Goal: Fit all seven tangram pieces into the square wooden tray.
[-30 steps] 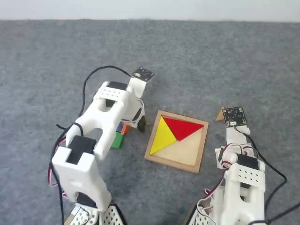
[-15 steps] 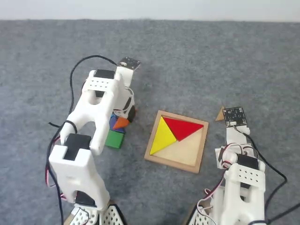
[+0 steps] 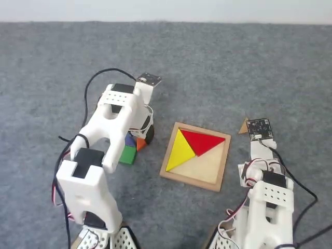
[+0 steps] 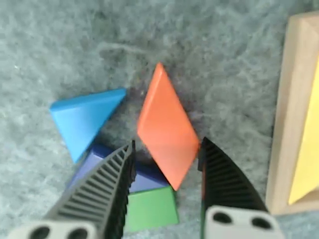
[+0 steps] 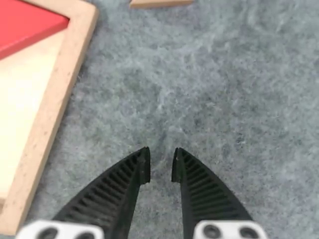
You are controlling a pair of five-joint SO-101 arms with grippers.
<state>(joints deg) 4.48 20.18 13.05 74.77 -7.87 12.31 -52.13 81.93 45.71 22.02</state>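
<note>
The left gripper (image 4: 168, 144) stands half open and holds nothing, a jaw on each side of the orange piece (image 4: 167, 132); I cannot tell whether the tips touch it. In the last second this arm swung left, away from the tray (image 3: 188, 182), then eased back right, so it now sits over the loose cluster just left of the tray. That looks like lining up the next pick. The orange piece lies partly on a dark blue piece (image 4: 97, 153), with a blue triangle (image 4: 84, 117) and a green piece (image 4: 152, 209) beside it. The tray holds the red triangle (image 3: 205, 141) and yellow triangle (image 3: 180, 150). The right gripper (image 5: 160, 167) has not moved; nearly closed and empty, it hangs over carpet (image 5: 224, 89) right of the tray, near a tan triangle (image 3: 243, 126).
</note>
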